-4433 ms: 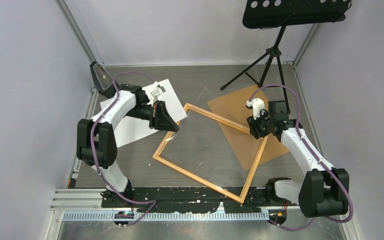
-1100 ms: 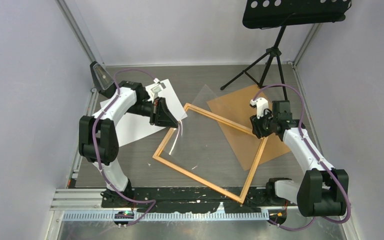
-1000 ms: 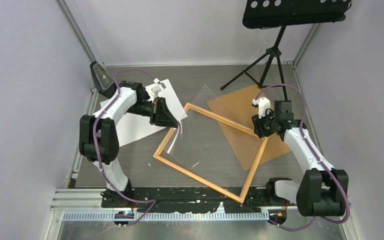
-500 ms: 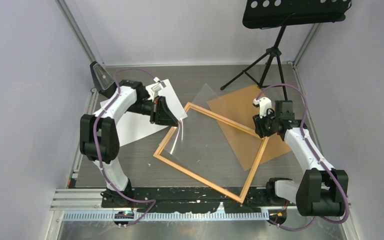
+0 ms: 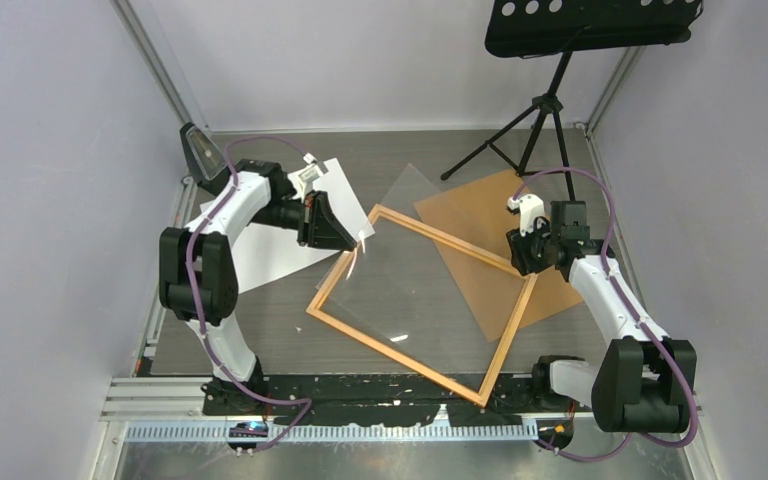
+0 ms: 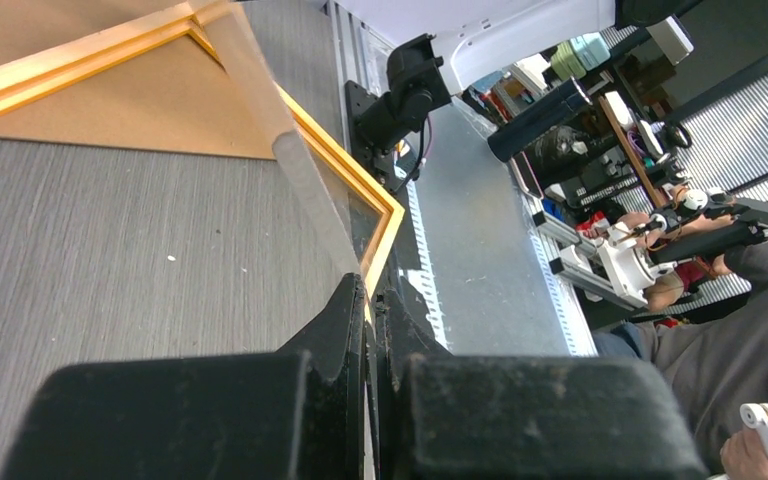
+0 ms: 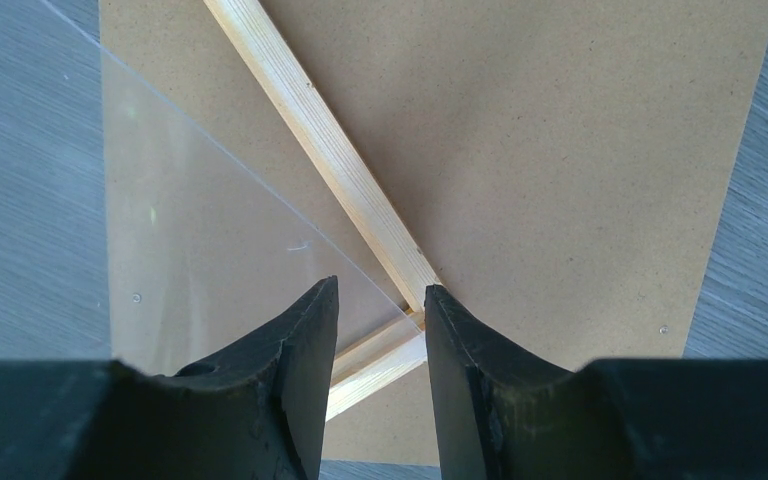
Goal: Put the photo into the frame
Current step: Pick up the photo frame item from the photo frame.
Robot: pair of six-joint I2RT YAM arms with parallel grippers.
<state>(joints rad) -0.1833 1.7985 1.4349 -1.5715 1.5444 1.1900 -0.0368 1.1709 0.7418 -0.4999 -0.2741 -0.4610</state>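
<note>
We see the frame [image 5: 395, 358] lying flat mid-table [image 5: 270, 335], turned cornerwise, its right part resting on the brown board [image 5: 470, 215]. The photo [image 5: 265, 258] lies outside the frame, to its left at the back, white side up and partly under the left arm; one of its corners comes close to the frame's far corner. A clear sheet [image 5: 405, 195] lies across the frame, with its far corner sticking out past the frame's back edge. The left claw [image 5: 358, 240] is pressed closed on that sheet's left edge and holds the edge raised above the frame's left side. In the left wrist view we see the two fingers [image 6: 345, 330] tight together with the thin sheet [image 6: 305, 190] running up from between them. The right claw [image 5: 523, 262] hangs over the frame's right corner with its jaws apart. In the right wrist view the wooden corner [image 7: 400, 300] shows in the gap of the claw [image 7: 380, 290], above the board [image 7: 560, 150], and the sheet [image 7: 190, 220] ends just beside it. Whether the fingertips touch the wood we cannot tell.
</note>
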